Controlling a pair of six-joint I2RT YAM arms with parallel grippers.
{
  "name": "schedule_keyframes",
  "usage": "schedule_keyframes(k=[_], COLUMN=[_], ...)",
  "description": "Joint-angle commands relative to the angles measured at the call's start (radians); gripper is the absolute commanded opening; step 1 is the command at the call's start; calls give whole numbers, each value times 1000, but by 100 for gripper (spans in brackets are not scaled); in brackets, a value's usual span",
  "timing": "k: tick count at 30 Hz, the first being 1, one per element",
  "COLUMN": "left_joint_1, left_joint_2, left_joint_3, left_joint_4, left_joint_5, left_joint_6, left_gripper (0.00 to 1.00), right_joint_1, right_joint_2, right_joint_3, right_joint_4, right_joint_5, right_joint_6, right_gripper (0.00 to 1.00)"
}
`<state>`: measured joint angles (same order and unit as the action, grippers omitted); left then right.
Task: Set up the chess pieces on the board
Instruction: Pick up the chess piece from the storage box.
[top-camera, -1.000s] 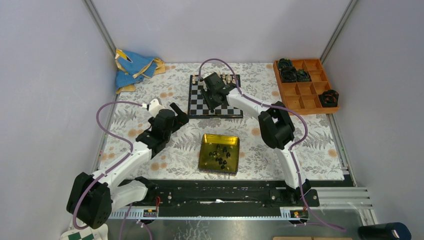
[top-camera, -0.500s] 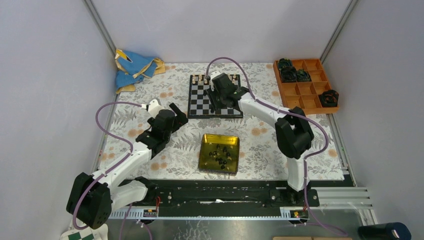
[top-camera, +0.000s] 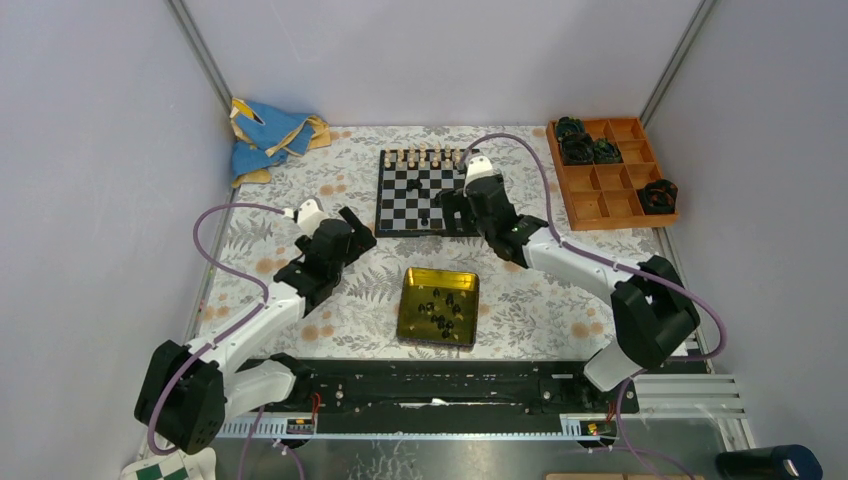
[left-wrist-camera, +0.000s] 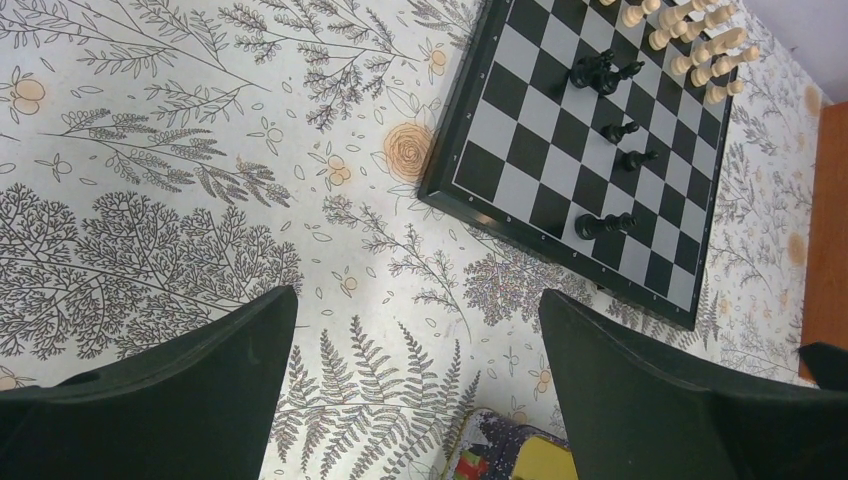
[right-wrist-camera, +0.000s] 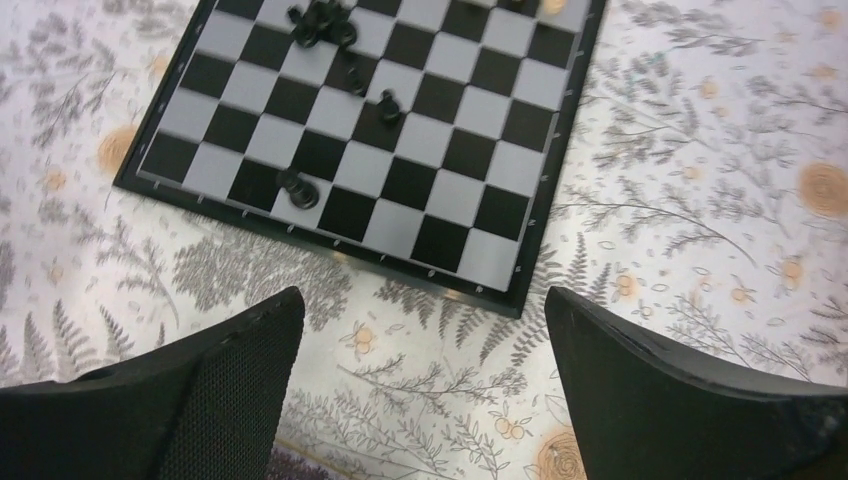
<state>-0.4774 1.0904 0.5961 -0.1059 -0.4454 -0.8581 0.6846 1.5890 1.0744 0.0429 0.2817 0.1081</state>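
Plain pale grey walls close the space on three sides, with slim metal posts in the back corners. The light is soft and even. A fern-and-blossom tablecloth covers the table, a crumpled blue-and-yellow rag lying in its far left corner and an orange compartment tray at the far right — a black rail runs along the near edge.

Soft, even light falls from above; the worktop is bright, and shadows under the arms are faint. The yellow tin gives a dull sheen. The left wrist view is crisp on the chessboard; the right wrist view is smeared, its black chess pieces fuzzy. The left claw and right claw show as near-featureless dark shapes.
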Motion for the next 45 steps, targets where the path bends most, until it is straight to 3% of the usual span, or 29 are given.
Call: schedule_keyframes(k=[1, 5, 9, 14, 29, 45], left_joint_1=[-6, -5, -6, -6, -6, -6], left_joint_2=[6, 8, 2, -4, -29, -33], left_joint_3=[-1, -2, -9, -18, -35, -34], left_joint_4=[52, 54, 54, 54, 56, 57], left_joint_5=[-21, -19, -17, -14, 2, 9], left_joint_6=[0, 1, -1, -4, -10, -10], left_gripper=[99, 99, 99, 99, 99, 99], right_joint_1=[-4, -4, -5, 2, 128, 278], right_joint_2=[-72, -67, -41, -34, -68, -81], right_joint_3=[-67, -76, -44, -43, -106, -176], right_joint_4=[163, 139, 55, -6, -116, -200], right_joint_5=[172, 175, 78, -31, -24, -4], right_joint_6=[64, 115, 139, 153, 140, 180], right_gripper=[99, 97, 94, 81, 65, 59])
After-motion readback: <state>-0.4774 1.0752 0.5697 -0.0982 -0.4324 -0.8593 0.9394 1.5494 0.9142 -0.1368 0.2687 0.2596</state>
